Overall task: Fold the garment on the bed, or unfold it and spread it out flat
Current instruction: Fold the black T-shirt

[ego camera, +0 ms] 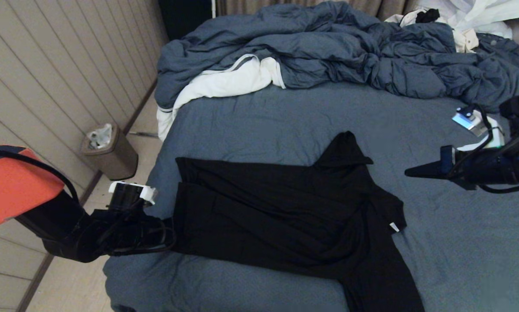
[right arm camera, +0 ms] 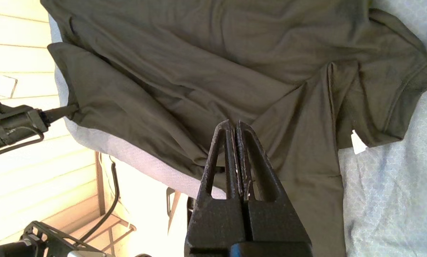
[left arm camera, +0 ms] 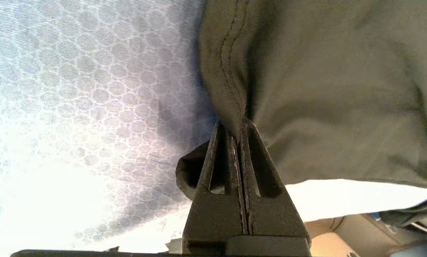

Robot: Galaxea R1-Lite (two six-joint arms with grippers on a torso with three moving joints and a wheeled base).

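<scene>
Left wrist view | left gripper (left arm camera: 239, 125) pinching garment (left arm camera: 324, 89) hem edge

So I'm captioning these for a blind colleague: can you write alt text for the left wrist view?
The left claw is shut on the stitched edge of the garment, pinching the fabric between its fingertips. The garment lies on the bed, whose patterned sheet shows beside it.
</scene>
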